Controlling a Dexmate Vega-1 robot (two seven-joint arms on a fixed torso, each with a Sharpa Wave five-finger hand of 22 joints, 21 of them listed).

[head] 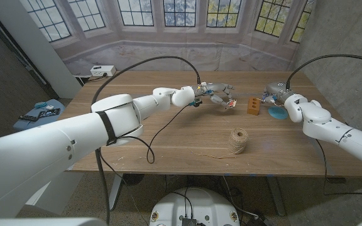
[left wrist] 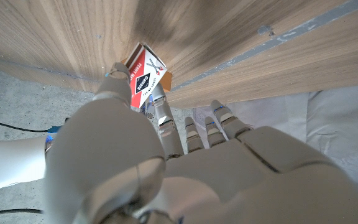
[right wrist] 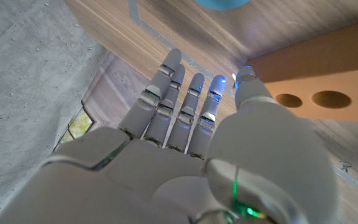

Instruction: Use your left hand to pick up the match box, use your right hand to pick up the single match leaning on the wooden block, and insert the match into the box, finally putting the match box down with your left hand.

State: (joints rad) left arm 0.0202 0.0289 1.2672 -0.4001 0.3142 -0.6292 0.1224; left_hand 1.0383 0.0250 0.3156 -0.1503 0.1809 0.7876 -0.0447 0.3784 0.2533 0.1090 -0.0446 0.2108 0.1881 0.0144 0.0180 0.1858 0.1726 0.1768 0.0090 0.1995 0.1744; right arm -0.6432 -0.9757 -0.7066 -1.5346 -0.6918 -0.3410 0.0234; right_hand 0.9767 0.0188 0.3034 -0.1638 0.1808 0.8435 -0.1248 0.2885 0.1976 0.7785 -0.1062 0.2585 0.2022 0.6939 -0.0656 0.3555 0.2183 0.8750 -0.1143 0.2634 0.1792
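Left hand (head: 217,93) holds the match box (head: 230,103) off the tabletop (head: 181,135), out over the middle of the far half. In the left wrist view the box (left wrist: 145,78) is pinched at its lower end between the thumb and a finger (left wrist: 164,121), its red, white and black label facing the camera, while the remaining fingers stretch out straight beside it without touching it. The box is tilted, its free end pointing away from the palm.

Just beside the box, toward the robot's right, stands the wooden block (head: 253,105), upright on the tabletop and apart from the left hand. The match itself is too small to make out in any view.

On the block's other side sits the right hand (head: 276,95), near it and holding nothing. From the right wrist view, that hand (right wrist: 191,118) has its fingers extended and side by side, the thumb tip close to the block (right wrist: 319,81), whose face shows two round holes; whether the thumb touches it I cannot tell. A blue round object (head: 276,113) lies on the tabletop just by the right hand.

Nearer the robot, well apart from both hands, a ball of twine (head: 236,140) rests on the wood.
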